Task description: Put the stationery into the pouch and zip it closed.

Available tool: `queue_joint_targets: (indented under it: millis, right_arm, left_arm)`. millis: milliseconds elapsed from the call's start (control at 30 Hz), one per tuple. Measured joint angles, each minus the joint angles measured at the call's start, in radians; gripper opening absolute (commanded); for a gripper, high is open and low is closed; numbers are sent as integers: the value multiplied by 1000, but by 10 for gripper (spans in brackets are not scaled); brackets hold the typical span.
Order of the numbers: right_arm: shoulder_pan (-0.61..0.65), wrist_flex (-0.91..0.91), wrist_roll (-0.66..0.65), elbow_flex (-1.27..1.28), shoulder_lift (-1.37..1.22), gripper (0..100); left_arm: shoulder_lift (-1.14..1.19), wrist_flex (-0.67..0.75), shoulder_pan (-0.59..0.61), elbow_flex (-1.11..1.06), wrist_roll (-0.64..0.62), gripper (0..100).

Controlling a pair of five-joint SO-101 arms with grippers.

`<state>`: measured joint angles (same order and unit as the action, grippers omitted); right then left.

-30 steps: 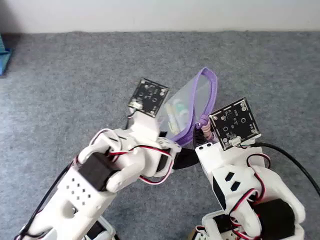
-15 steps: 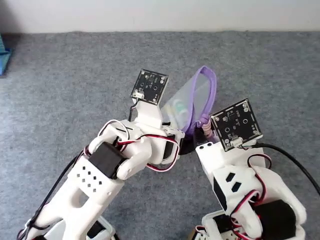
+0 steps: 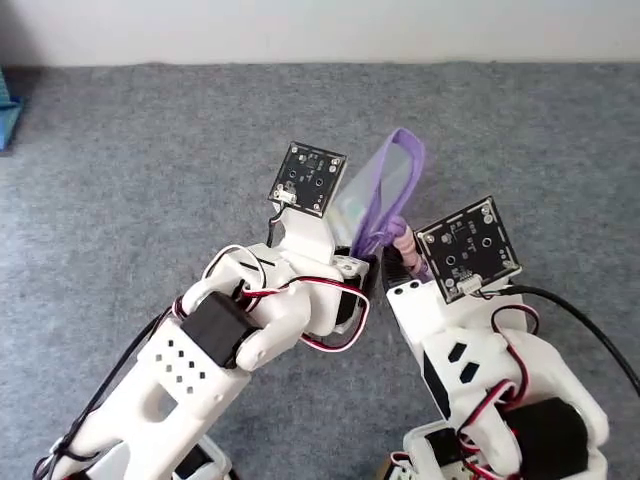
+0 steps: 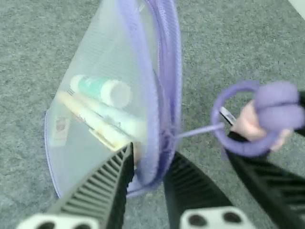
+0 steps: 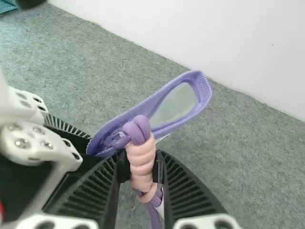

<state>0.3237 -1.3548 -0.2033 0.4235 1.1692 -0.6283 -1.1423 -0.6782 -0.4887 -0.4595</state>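
As left pincer [image 4: 147,160] clamps pouch [image 4: 107,57], right pincer [image 5: 138,169] pinches pull [image 5: 141,143].

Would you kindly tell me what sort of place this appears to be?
Probably a robotics lab tabletop: a grey felt-like mat against a plain white wall, and two white desktop robot arms holding a translucent purple-trimmed mesh pouch.

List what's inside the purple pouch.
Through the mesh of the pouch show a green-and-white tube and a pale stick-like item beside it. The corner behind the left gripper is covered.
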Motion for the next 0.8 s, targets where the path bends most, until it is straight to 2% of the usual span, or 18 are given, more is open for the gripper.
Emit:
queue_joint_targets:
  millis: [267, 467, 567, 800]
  right_arm:
    - [-5, 25, 0, 0, 0, 8]
    - [-83, 83, -2, 0, 0, 8]
    - [-100, 106, -2, 0, -6, 8]
    - [-138, 241, 0, -2, -118, 8]
  left_arm:
    - [-2, -3, -2, 0, 0, 13]
    - [-12, -98, -3, 18, -6, 13]
    - [-20, -147, -5, 34, -57, 12]
    - [-175, -192, -29, 2, -81, 12]
